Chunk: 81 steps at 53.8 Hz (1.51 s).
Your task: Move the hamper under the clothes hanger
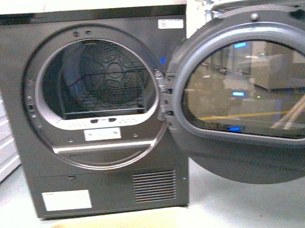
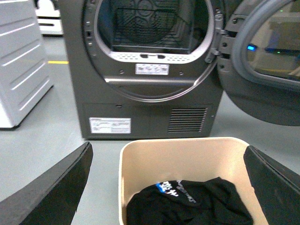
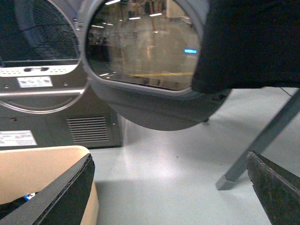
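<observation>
Both tools, left gripper point(image 2: 167, 147) and right gripper point(image 3: 168, 157), hang spread and empty by the hamper point(image 2: 140, 173) before the dryer point(image 1: 93, 167), so I reckon I'm reaching: next, close on its rim and drag toward the clothes hanger point(image 3: 260, 143).

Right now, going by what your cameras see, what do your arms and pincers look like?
Only the pincers show. The left pincer has two matte black fingers, flat wedges that taper to a blunt tip, with a paler, slightly rough edge. The right pincer has the same black wedge fingers. No cables, markings or labels show on them, and the arms themselves are out of view.
</observation>
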Available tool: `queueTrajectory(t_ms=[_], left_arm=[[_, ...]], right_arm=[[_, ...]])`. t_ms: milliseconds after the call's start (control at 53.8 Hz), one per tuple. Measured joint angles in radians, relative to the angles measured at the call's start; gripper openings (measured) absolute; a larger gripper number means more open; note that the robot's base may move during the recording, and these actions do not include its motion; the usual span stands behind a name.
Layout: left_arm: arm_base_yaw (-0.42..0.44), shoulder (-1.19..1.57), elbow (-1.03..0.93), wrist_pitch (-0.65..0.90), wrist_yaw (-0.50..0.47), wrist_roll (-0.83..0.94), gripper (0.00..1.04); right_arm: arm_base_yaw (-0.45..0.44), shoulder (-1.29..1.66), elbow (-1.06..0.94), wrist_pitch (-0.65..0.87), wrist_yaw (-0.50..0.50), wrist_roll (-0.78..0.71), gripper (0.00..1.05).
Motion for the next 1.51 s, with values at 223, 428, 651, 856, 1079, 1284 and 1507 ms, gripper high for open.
queueTrajectory(t_ms=[223, 428, 651, 856, 1079, 1284, 1507], left_arm=[[0.002, -0.001, 0.000, 0.000, -0.007, 0.000, 0.98], [0.001, -0.001, 0.000, 0.000, 0.000, 0.000, 0.98], [0.001, -0.001, 0.000, 0.000, 0.000, 0.000, 0.98], [0.001, -0.001, 0.000, 0.000, 0.000, 0.000, 0.98], [-0.043, 0.792, 0.208, 0.122, -0.217, -0.154, 0.98], [-0.007, 1.458, 0.511, 0.343, -0.127, -0.013, 0.98], [-0.077, 1.809, 0.723, 0.371, -0.166, 0.047, 0.98]], right_arm=[[0.001, 0.001, 0.000, 0.000, -0.008, 0.000, 0.97], [0.001, 0.000, 0.000, 0.000, 0.000, 0.000, 0.97], [0.001, 0.000, 0.000, 0.000, 0.000, 0.000, 0.97], [0.001, 0.000, 0.000, 0.000, 0.000, 0.000, 0.97], [0.085, 0.674, 0.160, 0.231, 0.076, 0.175, 0.97], [0.085, 1.387, 0.366, 0.539, 0.002, 0.171, 0.97], [0.103, 1.766, 0.540, 0.571, 0.000, 0.171, 0.97]])
